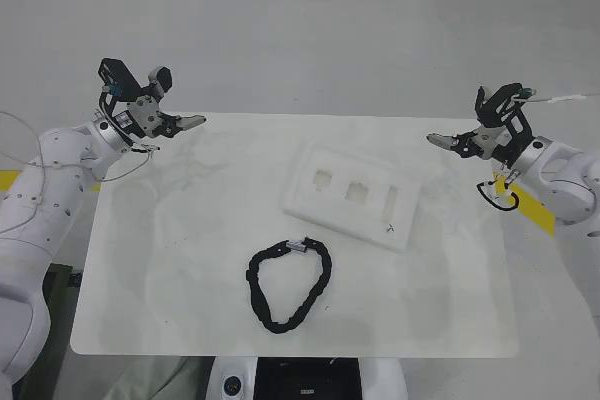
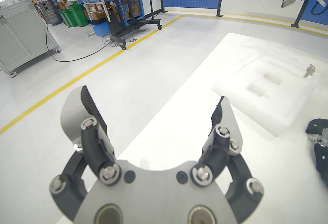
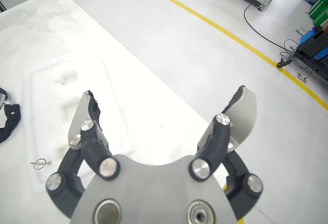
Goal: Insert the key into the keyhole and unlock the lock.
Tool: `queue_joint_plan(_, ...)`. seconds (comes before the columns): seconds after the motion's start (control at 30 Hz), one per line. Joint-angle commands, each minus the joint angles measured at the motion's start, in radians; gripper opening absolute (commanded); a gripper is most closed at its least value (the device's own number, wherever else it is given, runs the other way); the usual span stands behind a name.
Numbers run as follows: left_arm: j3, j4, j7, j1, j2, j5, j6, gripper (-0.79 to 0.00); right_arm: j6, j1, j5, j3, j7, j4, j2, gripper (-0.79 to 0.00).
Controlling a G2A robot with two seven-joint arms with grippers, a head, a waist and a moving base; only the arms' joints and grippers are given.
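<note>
L claw [image 2: 153, 96] hung spread over the bench's [image 1: 180, 250] upper-left corner in top view. R claw [image 3: 164, 91] was likewise spread, at the upper-right corner. Key [image 1: 391, 229] lay on the lower-right part of a white foam tray [image 1: 335, 212], right of centre. Black chain lock [image 1: 277, 325] lay looped just below the tray, mid-frame, w/ its metal lock body [image 1: 300, 246] at the loop's top.

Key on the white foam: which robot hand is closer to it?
Right. The right gripper hovers near the key, by its end of the foam tray; the left gripper is far off, across the whole tray.
</note>
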Motion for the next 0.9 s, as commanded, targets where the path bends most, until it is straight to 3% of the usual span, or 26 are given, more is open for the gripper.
queue_joint_plan(0.0,0.0,0.0,0.0,0.0,0.0,0.0,0.0,0.0,0.0,0.0,0.0,0.0,0.0,0.0,0.0,-0.001)
queue_joint_plan(0.87,0.0,0.0,0.0,0.0,0.0,0.0,0.0,0.0,-0.001,-0.004,0.0,-0.003,0.0,-0.01,-0.001,0.0)
